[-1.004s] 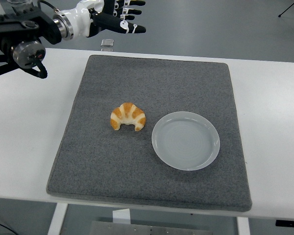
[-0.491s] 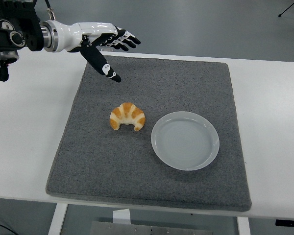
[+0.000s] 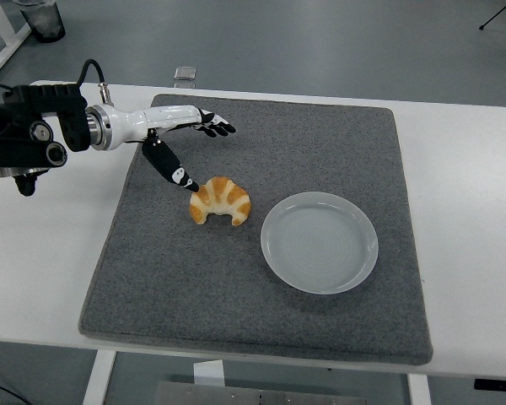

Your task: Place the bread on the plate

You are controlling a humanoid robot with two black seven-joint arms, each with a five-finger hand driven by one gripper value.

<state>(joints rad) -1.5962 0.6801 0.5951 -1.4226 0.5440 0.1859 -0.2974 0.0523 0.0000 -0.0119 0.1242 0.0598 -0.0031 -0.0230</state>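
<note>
Standing on the white table [image 3: 481,194] was a grey mat [image 3: 320,152], and on it the two items of the task. Item one: the bread [image 3: 221,201], a croissant, lay on the mat a little to the 9 o'clock side of centre, its horns turned toward 6 o'clock. Item two: the plate [image 3: 320,242], pale and round, sat just beside the bread at its 4 o'clock, apart from it and holding nothing.

Progress, as judged from the layout: the bread was not yet lifted and the plate was bare, so pickup, carry and set-down all remained.

Left hand [image 3: 179,145]: it reached in from 9 o'clock on a black and white arm, fingers spread and gripping nothing. The long fingers [image 3: 211,124] pointed toward 3 o'clock above the mat, at about 11 o'clock of the bread, while the thumb [image 3: 170,166] angled down toward 5 o'clock, its tip at or just off the bread's 10 o'clock edge; contact could not be told. The hand appeared posed to close around the bread.

Right hand: not in sight.

Other entries: a small clear object [image 3: 184,74] at the table's 12 o'clock edge, and a dark container [image 3: 45,20] on the floor beyond; contents not discernible.
</note>
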